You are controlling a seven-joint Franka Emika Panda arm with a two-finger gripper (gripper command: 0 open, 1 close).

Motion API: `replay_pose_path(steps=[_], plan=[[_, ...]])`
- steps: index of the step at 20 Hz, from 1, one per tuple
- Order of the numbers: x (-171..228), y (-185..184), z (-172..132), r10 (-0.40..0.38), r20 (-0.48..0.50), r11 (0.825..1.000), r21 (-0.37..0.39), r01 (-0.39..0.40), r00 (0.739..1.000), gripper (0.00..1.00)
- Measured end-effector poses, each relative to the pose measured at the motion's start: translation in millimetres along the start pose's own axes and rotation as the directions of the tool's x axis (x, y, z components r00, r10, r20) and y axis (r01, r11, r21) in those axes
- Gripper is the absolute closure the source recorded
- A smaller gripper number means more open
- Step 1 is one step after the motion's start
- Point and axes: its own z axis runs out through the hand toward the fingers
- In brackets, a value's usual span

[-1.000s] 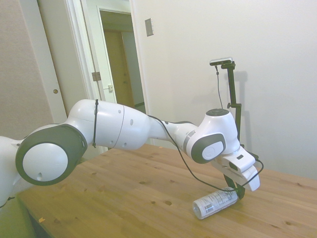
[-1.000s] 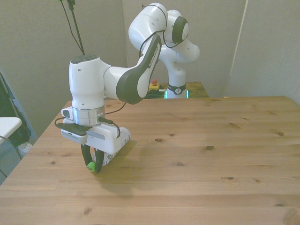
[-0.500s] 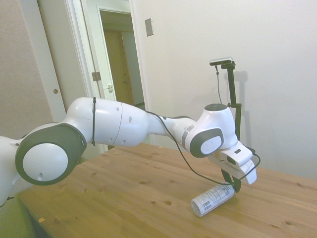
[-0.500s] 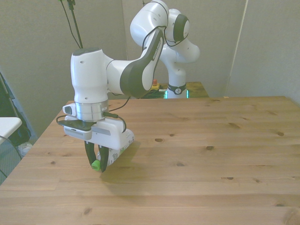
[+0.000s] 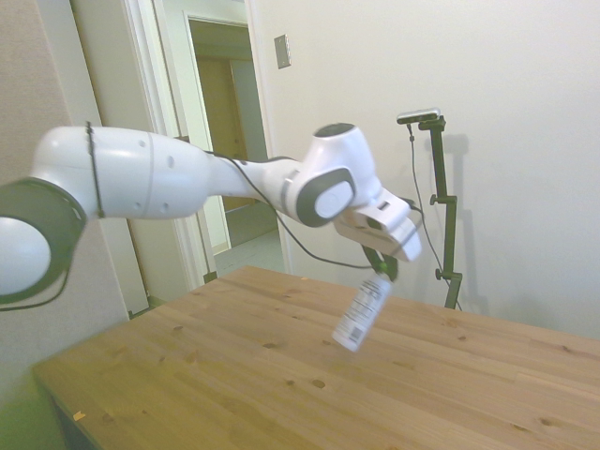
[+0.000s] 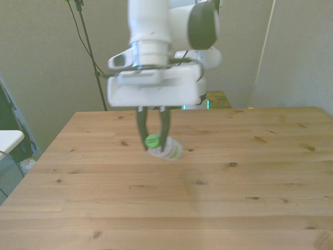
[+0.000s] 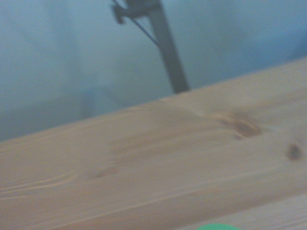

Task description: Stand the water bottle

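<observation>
A: Gripper (image 6: 154, 141) first. Its two dark fingers (image 6: 141, 130) are pinched in on the green cap (image 6: 152, 140) of the water bottle (image 6: 166, 149), and that's a firm clamp on the cap end.

B: And in the side view the gripper (image 5: 382, 270) sits up in the air, clear of the wood, with the water bottle (image 5: 361, 313) hanging below it, tilted, cap end uppermost, base end pointing down and back toward the arm's side.

A: Is the base touching the table?

B: Not in the side view. The bottle's lower end hangs above the table (image 5: 281, 366), over its middle stretch and nearer the far edge than the near one.

A: From the front, the bottle points away from the camera, so you mostly see the cap and a bit of the white label behind it. It hangs over the table (image 6: 250, 172) a little toward the front view's left of centre.

B: The wrist camera is blurry: tilted wooden planks (image 7: 144, 158) with a knot or two, and a sliver of green cap (image 7: 218, 226) at the frame's edge.
</observation>
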Motion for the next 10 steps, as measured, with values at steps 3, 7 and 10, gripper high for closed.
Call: replay_pose_path(steps=[3, 7, 10], plan=[[-67, -36, -18, -0.078, -0.109, 0.995, 0.047, 0.083, 0.991, 1.00], [-138, -35, 0, -0.115, -0.237, 0.987, 0.087, 0.139, 0.965, 1.00], [-154, -22, 10, -0.101, -0.312, 0.983, 0.114, 0.143, 0.945, 1.00]])
